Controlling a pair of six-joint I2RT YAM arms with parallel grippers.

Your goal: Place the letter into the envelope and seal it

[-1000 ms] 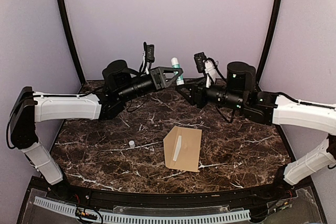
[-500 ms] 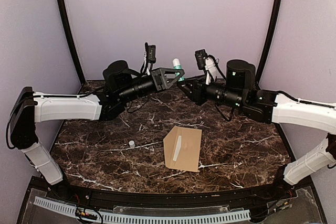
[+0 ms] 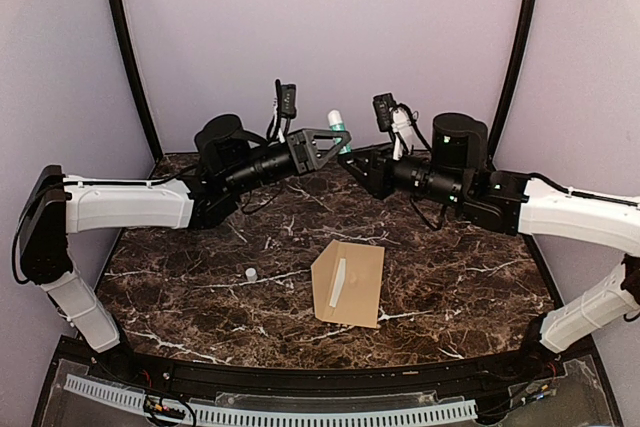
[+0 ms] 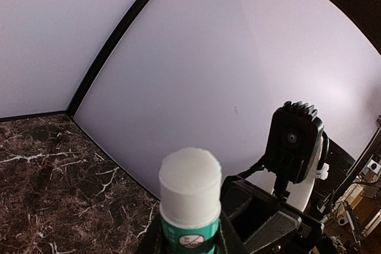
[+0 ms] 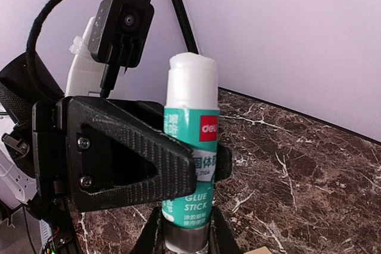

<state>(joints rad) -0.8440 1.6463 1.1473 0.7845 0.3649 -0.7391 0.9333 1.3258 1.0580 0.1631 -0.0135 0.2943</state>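
Two arms meet over the far edge of the counter [image 3: 470, 277], approx at its ctr, w/ a glue stick [image 5: 190, 117] held upright btwn them, clear of the surface.

Left pincer [image 3: 335, 147] is clamped on the stick's mid-body. In the right wrist view its black fingers [image 5: 166, 176] close on the green-and-white label from both sides.

Right pincer [image 5: 186, 239] is narrow and sits lower. Its fingers [image 5: 152, 239] press against either side of the stick's base, just under the left one's grip, so both pincers hold the same stick, one above the other.

Stick's top end is white and sticks up past both grips. Cap or bare glue, can't tell.

Envelope [image 3: 360, 287] lies flat toward the near edge, a bit right of ctr, well apart from both pincers. It's plain brown, w/ a pale strip [image 3: 337, 285] running along its left part.

Small white cap [image 3: 251, 274] stands on the counter left of the envelope, near it but not touching.
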